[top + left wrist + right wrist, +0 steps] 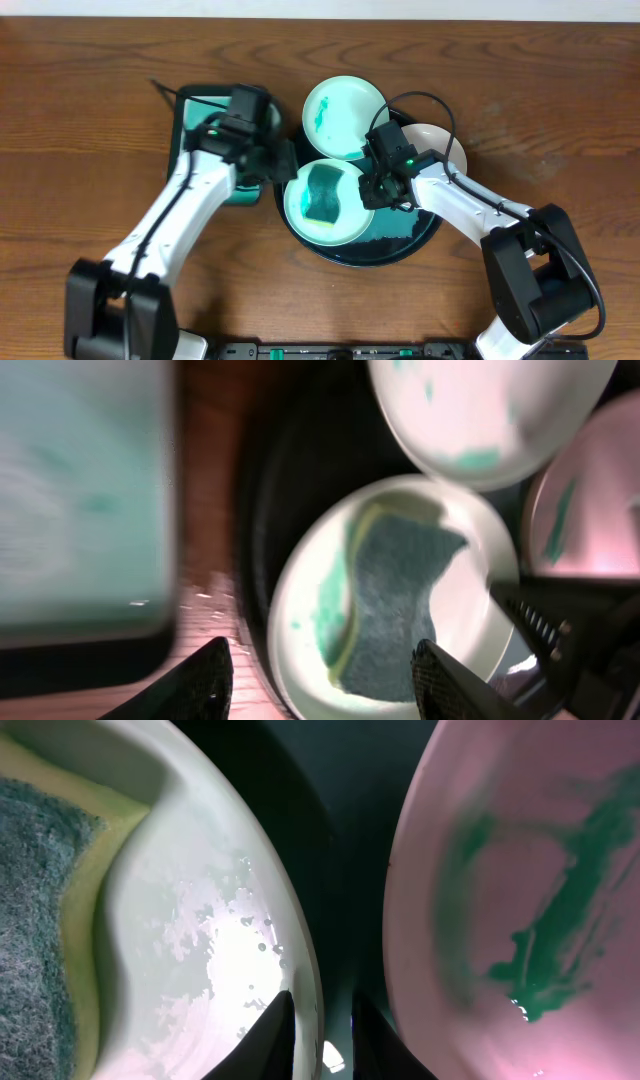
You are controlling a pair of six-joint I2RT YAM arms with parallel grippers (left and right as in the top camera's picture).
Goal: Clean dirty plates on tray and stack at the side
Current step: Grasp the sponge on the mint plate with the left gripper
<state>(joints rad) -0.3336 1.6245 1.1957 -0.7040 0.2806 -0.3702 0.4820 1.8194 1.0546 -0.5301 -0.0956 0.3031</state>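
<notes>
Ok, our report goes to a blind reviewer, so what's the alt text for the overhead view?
A mint-green plate holding a blue-green sponge sits on a round dark tray, with the left gripper at its left rim and the right gripper at its right rim. A smeared plate lies just beyond.

No writing, label, brand, number or sign can be read in any of the three views. The small green light on each arm in the overhead view is only a glow and carries no characters.
</notes>
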